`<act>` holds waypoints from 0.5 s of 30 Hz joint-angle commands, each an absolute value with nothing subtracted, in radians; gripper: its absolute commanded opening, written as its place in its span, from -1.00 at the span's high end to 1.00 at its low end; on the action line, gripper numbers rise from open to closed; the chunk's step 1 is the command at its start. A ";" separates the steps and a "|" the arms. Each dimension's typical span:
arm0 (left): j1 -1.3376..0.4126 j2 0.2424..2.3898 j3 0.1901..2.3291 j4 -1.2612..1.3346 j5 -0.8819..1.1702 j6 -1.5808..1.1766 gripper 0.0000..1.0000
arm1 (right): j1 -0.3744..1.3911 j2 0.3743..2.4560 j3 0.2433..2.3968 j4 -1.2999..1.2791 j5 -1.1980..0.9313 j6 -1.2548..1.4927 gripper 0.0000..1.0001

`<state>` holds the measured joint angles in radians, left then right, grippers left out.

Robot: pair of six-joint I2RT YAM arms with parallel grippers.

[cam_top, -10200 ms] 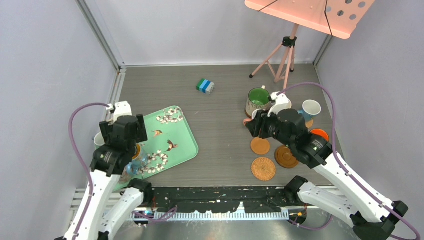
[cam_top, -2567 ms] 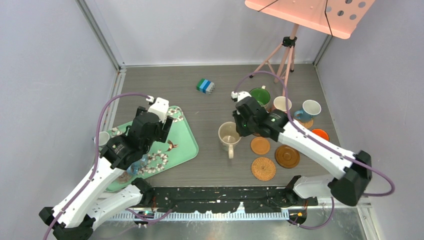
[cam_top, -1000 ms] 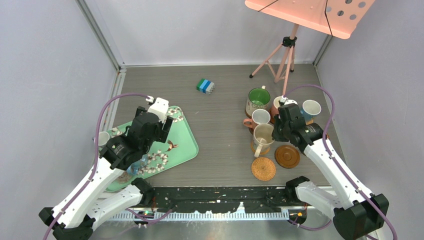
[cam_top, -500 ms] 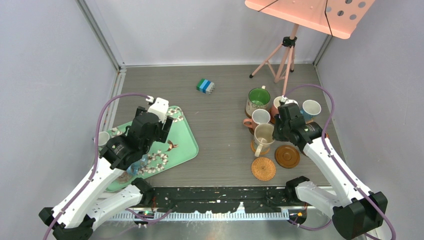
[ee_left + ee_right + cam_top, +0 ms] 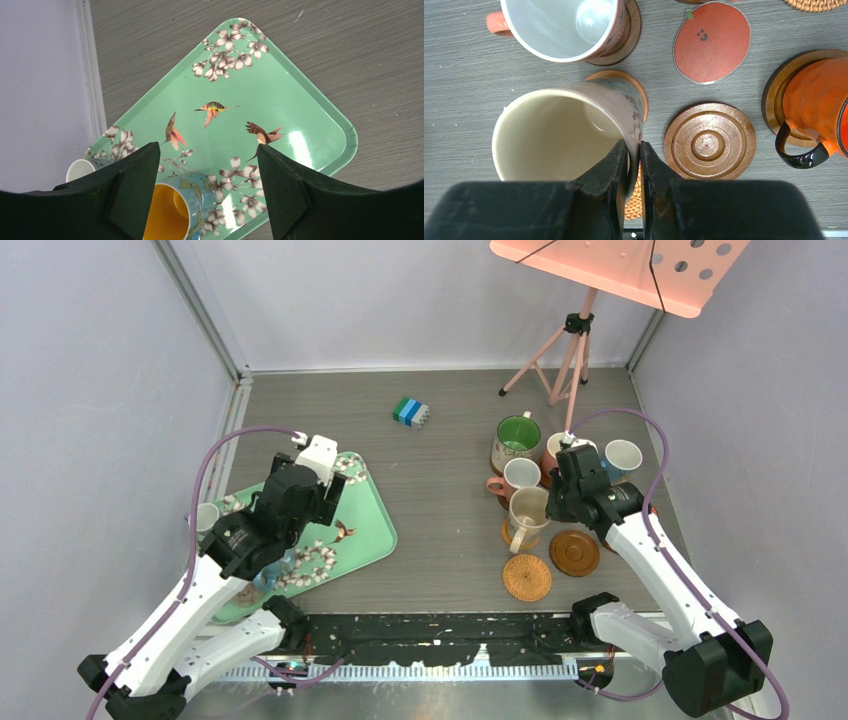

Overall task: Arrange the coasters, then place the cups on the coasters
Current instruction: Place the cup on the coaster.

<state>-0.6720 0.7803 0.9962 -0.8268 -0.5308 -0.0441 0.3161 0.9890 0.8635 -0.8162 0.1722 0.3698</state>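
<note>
Pinching the rim of the cream cup, the right claw has one finger inside the cup and one outside, on the side nearest the wrist camera. In the top view this cream cup stands over a tan coaster, with its handle pointing to the near edge of the table. In the wrist view the coaster shows only as a thin orange-tan edge behind the cup.

Behind it, a pink cup sits on a dark wood coaster. An orange cup with a dark handle sits on another dark coaster at the right. Between them lie a flat orange-fruit coaster and a dark ringed wooden coaster, both bare. The wicker coaster lies closest to the arm bases, also bare. The tall green-inside cup and a white-and-blue cup stand further back.

The left claw is spread wide and holds nothing; it hangs above the mint-green tray. A light blue cup with yellow inside lies on the tray's near corner, and a white-rimmed cup stands on the tray at its left corner. A blue-green toy block sits apart, further back on the table.
</note>
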 commanded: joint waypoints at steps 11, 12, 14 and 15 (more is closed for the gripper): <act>-0.672 0.770 0.999 -0.795 -0.551 -0.044 -0.49 | 0.304 0.989 0.897 -0.714 0.139 0.399 0.73; -0.672 0.770 1.000 -0.795 -0.551 -0.044 -0.49 | 0.304 0.992 0.896 -0.713 0.136 0.399 0.73; -0.672 0.770 1.000 -0.795 -0.551 -0.044 -0.49 | 0.303 0.994 0.897 -0.714 0.126 0.400 0.72; -0.672 0.771 1.000 -0.795 -0.551 -0.045 -0.48 | 0.302 0.994 0.898 -0.714 0.125 0.400 0.72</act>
